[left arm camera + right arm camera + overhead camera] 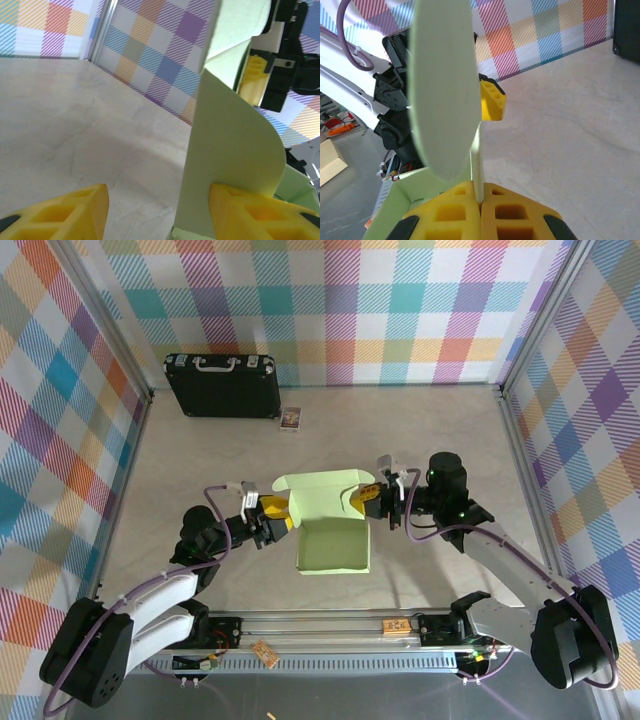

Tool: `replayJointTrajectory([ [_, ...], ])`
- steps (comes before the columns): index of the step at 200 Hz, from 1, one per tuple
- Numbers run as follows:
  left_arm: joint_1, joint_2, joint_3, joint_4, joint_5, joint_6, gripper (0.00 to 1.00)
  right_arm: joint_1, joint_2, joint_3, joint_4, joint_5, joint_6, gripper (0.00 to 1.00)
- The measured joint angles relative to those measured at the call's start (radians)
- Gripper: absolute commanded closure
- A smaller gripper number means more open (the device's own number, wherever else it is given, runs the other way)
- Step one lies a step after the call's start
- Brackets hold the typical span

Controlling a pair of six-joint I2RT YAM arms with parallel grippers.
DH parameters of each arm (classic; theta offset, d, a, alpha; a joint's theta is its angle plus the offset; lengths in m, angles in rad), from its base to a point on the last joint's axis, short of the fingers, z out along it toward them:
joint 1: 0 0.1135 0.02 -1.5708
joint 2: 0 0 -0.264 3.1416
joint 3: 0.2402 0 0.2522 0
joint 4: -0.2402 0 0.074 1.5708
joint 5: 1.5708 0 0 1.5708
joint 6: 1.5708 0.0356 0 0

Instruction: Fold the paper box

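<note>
The paper box [333, 546], pale green card, sits open at mid-table with its back lid [322, 490] raised. My right gripper [369, 502] is at the box's right rear corner; in the right wrist view it [481, 196] is shut on a thin upright card edge [476, 160], and a rounded flap [442, 85] stands just in front. My left gripper [279, 519] is at the box's left side. In the left wrist view it [157, 202] stands open, and an upright flap [227, 145] rests against one of its fingers [255, 212], while the other is well apart from it.
A black briefcase [222, 385] with a silver handle lies at the back left, with a tiny picture card [291, 419] beside it. Plaid walls close in the table on three sides. A metal rail [330, 625] runs along the near edge.
</note>
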Motion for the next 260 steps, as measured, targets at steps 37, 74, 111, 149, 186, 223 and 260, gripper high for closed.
replayJointTrajectory([
  [37,-0.019,0.048,0.002,0.065,0.022,-0.001,0.46,-0.006,0.010,0.000,0.016,-0.037,0.008,1.00],
  [74,-0.057,0.101,0.016,0.126,0.035,-0.001,0.52,-0.010,0.033,0.000,0.045,-0.068,0.034,1.00],
  [111,-0.082,0.152,0.029,0.193,0.053,-0.006,0.61,-0.013,0.039,0.000,0.069,-0.072,0.051,1.00],
  [149,-0.092,0.216,0.034,0.294,0.068,-0.029,0.78,-0.014,0.043,0.000,0.086,-0.080,0.058,1.00],
  [186,-0.098,0.240,0.035,0.334,0.082,-0.039,0.94,-0.026,0.043,0.000,0.087,-0.098,0.059,1.00],
  [223,-0.105,0.232,0.035,0.344,0.089,-0.037,1.00,-0.033,0.043,0.000,0.096,-0.110,0.062,1.00],
  [260,-0.107,0.210,0.034,0.340,0.084,-0.034,1.00,-0.033,0.043,0.000,0.106,-0.118,0.062,1.00],
])
